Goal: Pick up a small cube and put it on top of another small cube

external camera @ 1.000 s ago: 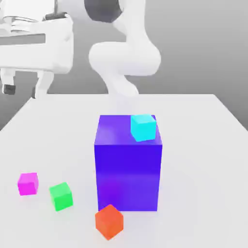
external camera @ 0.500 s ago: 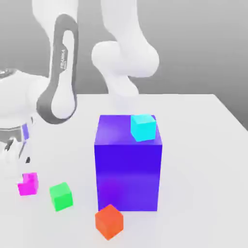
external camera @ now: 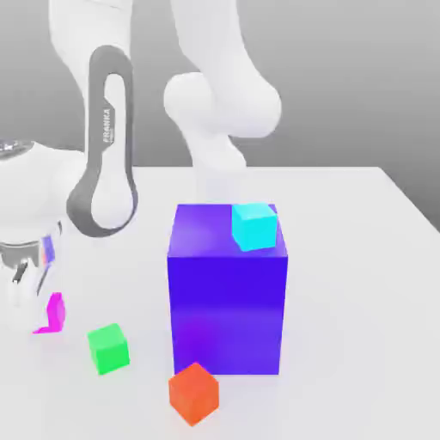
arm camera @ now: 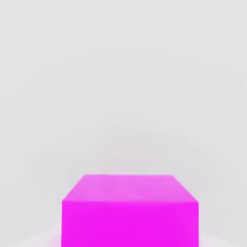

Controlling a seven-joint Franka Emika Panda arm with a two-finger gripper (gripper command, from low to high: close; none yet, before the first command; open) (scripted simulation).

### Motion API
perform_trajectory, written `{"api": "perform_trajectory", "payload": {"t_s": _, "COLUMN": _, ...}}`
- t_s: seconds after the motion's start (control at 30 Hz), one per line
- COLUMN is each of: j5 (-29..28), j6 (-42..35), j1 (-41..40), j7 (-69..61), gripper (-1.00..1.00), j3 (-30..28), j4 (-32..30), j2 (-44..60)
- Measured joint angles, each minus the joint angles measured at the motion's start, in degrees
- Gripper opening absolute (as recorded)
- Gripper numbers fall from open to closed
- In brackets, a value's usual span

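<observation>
Green cube (external camera: 108, 348) just beside half-hidden magenta cube (external camera: 53, 313), hand (external camera: 30, 296) in front.

Magenta cube half hidden behind robot hand

The gripper (external camera: 26, 296) covers most of the small magenta cube (external camera: 53, 313); the hand view's edge cuts off the cube's base.

Light is bright, soft and even across the white worktop (external camera: 344, 258). Shadows are faint: a pale patch beneath the big blue-purple block (external camera: 227, 292), a weak halo around the magenta-pink cube (arm camera: 130, 212) in the hand view. Edges look slightly soft; no glare shows.
</observation>
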Motion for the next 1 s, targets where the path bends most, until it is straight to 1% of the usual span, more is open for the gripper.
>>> {"api": "perform_trajectory", "payload": {"t_s": 0.3, "j5": -0.04, "j6": -4.94, "j1": 5.93, "j7": 23.70, "gripper": -1.00, "j3": 2.79, "j4": -2.20, "j2": -7.85}}
{"api": "perform_trajectory", "payload": {"t_s": 0.6, "j5": -4.75, "j6": -8.67, "j1": 9.45, "j7": 52.29, "gripper": -1.00, "j3": 6.60, "j4": -4.33, "j2": -13.38}}
{"api": "perform_trajectory", "payload": {"t_s": 0.73, "j5": -5.53, "j6": -4.96, "j1": 9.45, "j7": 55.30, "gripper": -1.00, "j3": 6.83, "j4": -4.14, "j2": -9.49}}
{"api": "perform_trajectory", "payload": {"t_s": 0.9, "j5": -4.23, "j6": 2.19, "j1": 9.41, "j7": 54.52, "gripper": -1.00, "j3": 7.29, "j4": -3.89, "j2": -1.98}}
{"api": "perform_trajectory", "payload": {"t_s": 0.93, "j5": -3.97, "j6": 2.98, "j1": 9.36, "j7": 54.32, "gripper": 1.00, "j3": 7.42, "j4": -3.89, "j2": -1.15}}
{"api": "perform_trajectory", "payload": {"t_s": 1.0, "j5": -3.97, "j6": 2.99, "j1": 9.36, "j7": 54.32, "gripper": 1.00, "j3": 7.42, "j4": -3.89, "j2": -1.15}}
